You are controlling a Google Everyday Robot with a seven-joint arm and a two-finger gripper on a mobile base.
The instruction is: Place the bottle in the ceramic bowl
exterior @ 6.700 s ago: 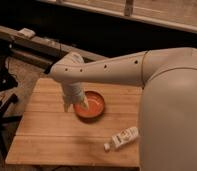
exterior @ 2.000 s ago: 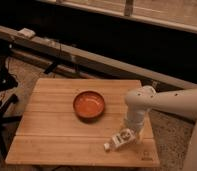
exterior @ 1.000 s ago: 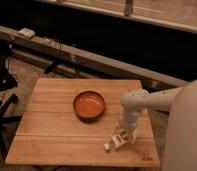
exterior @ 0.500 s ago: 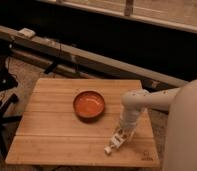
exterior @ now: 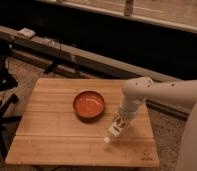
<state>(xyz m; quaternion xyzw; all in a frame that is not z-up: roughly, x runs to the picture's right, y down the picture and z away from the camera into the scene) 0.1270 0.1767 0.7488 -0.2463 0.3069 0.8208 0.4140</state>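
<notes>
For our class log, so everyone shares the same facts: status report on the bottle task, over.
End effector at upper end of bottle. Bottle in gripper, outside ceramic bowl, right of it in view. Nothing seen between them.

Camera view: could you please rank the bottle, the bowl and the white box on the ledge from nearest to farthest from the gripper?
1. Bottle: held in the gripper, towards the table's right side.
2. Bowl: mid-table, picture-left of the gripper.
3. White box: off the table, on the ledge at the far upper left.
</notes>
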